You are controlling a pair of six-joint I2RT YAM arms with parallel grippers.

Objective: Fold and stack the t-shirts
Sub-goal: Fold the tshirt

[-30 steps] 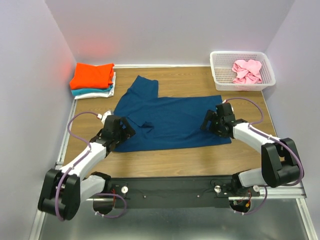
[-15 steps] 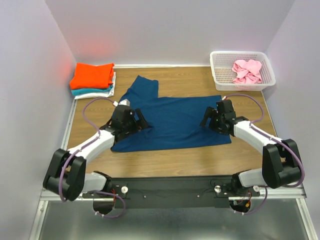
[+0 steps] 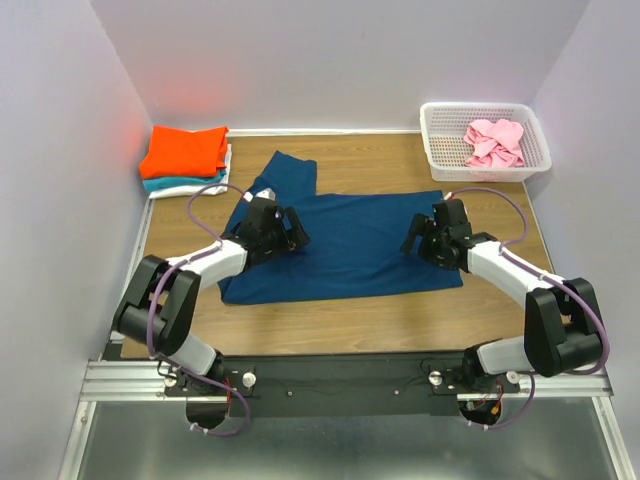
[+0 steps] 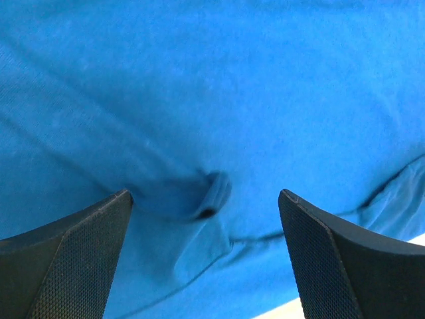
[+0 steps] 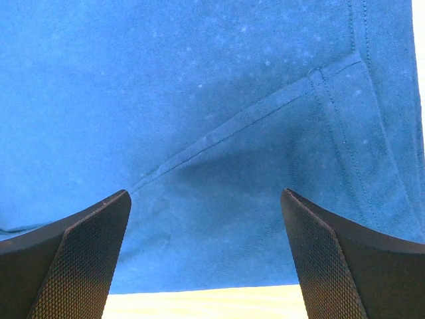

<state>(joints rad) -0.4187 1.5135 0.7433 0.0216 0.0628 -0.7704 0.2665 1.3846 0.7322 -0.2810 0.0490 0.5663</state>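
Observation:
A dark blue t-shirt [image 3: 345,245] lies spread on the wooden table, print side hidden, one sleeve pointing to the far wall. My left gripper [image 3: 292,232] is open just above the shirt's left part; the left wrist view shows a small fabric pucker [image 4: 211,196] between its jaws. My right gripper [image 3: 412,240] is open over the shirt's right end, near its hem seam [image 5: 232,129]. Orange [image 3: 185,150], teal [image 3: 175,183] and white folded shirts form a stack at the far left. A pink shirt [image 3: 494,141] lies crumpled in the basket.
A white lattice basket [image 3: 437,150] stands at the far right corner. Purple walls close in the left, back and right. The metal rail with the arm bases [image 3: 340,378] runs along the near edge.
My left arm has swung forward and right, from the shirt's near-left corner onto its left middle. The shirt's left edge has shifted a little. The right arm has barely moved.

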